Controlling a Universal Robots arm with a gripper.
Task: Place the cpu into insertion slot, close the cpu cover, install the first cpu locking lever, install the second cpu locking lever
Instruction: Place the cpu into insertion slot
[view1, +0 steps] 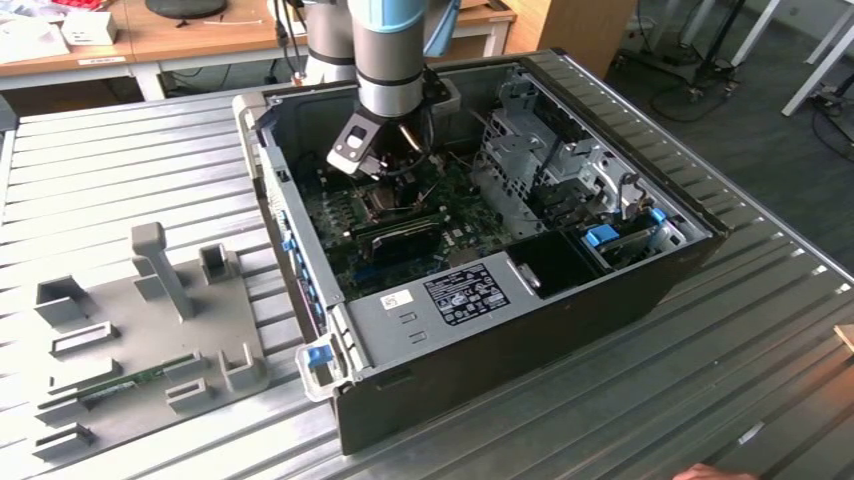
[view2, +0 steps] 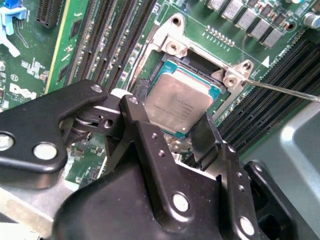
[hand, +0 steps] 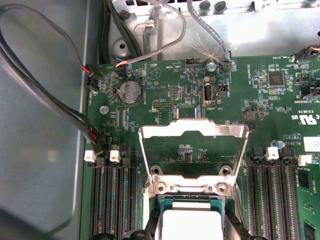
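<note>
Tool (view2: 170, 126) down inside pc case (view1: 534, 335), fingers (view2: 134, 116) clamped on opp. edges of cpu (view2: 177, 100), cpu at insertion slot (view2: 166, 63) on green board (hand: 165, 85); cpu cover (hand: 192, 131) swung up, open.

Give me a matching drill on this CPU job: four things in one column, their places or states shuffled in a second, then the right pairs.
Things:
1 cpu
2 cpu cover
3 coin cell
4 gripper

Places or states:
A swung open, standing up off the insertion slot
B reaching down inside the computer case
C silvery face up, at the insertion slot
D round and silver, on the green board beyond the open cover

Pairs: 1-C, 2-A, 3-D, 4-B
</note>
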